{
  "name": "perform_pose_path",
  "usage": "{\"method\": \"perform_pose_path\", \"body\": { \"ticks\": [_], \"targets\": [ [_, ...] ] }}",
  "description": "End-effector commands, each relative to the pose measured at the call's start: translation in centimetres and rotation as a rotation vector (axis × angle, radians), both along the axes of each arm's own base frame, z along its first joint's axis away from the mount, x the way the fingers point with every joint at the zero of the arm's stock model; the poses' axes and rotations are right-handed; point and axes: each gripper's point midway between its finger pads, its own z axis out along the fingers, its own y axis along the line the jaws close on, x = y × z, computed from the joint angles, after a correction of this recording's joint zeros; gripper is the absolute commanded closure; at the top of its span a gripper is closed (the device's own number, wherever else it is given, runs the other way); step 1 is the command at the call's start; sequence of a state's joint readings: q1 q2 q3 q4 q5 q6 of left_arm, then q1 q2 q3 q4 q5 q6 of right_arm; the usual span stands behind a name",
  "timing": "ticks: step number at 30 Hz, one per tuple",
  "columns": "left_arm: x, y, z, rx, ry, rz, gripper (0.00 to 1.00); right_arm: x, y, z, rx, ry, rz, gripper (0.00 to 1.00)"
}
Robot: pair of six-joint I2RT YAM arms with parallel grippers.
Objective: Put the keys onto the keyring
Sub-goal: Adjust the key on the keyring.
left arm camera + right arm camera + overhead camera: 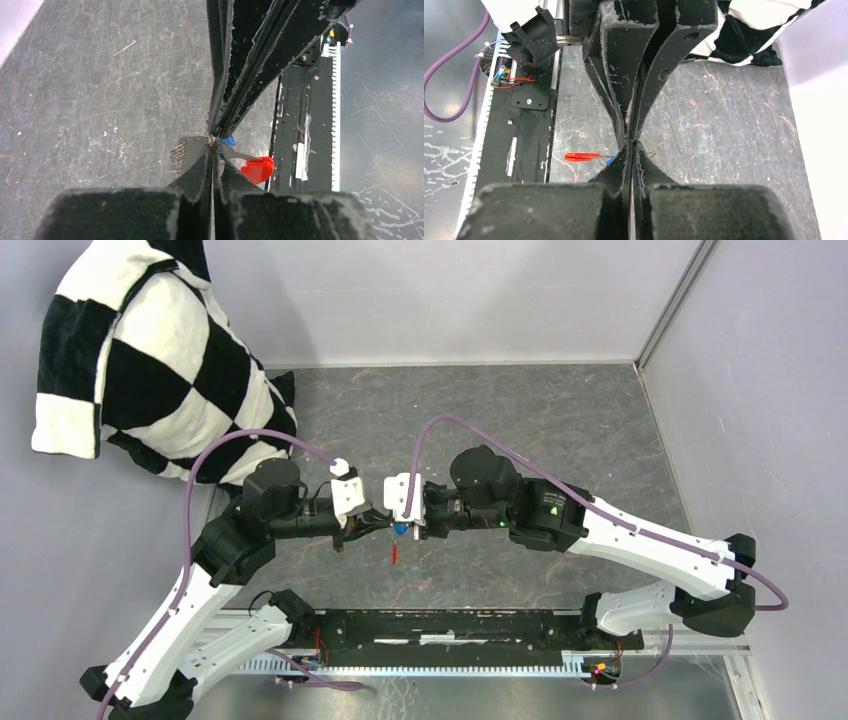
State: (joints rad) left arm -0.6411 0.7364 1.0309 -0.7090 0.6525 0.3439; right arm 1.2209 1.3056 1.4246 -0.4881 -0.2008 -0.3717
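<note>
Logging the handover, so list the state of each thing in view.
left gripper: jaws shut on the keyring
right gripper: jaws shut on the blue key, tips meeting the left's
keyring: pinched, red tag hanging free
blue key: pinched beside the keyring; threaded or not, cannot tell

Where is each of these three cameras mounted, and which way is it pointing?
Top external: fixed above and behind the arms, looking down at the table; both arms show whole, left gripper meeting right gripper.
Left wrist: on the left arm, looking along its own shut fingers at the right gripper's tips.
Right wrist: on the right arm, looking along its own fingers toward the left gripper and checkered cloth.
Shared: both wrist views show the red tag.
</note>
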Motion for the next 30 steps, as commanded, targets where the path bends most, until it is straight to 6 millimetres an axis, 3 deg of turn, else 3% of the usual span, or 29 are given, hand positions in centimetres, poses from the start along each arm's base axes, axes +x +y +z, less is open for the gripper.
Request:
{"method": "perform_pose_path", "body": {
  "ticks": [1,11,24,30],
  "targets": [
    [0.8,-0.1,0.8,-0.035,-0.029,0.038,0.98,0.1,0.2,2.6,0.116,0.005,-0.032,1.0],
    [2.8,0.9,1.9,-0.074,-0.128,0.17,0.98,1.0,-0.9,2.1,0.196,0.084,-0.158,1.0],
    [1.7,0.9,2.5,-0.1,-0.204,0.102,0.98,1.8,-2.0,1.1,0.289,0.204,-0.255,0.99],
    [0.0,0.6,2.8,-0.113,-0.278,-0.012,0.98,1.0,-1.8,0.8,0.3,0.246,-0.203,0.9]
  ]
}}
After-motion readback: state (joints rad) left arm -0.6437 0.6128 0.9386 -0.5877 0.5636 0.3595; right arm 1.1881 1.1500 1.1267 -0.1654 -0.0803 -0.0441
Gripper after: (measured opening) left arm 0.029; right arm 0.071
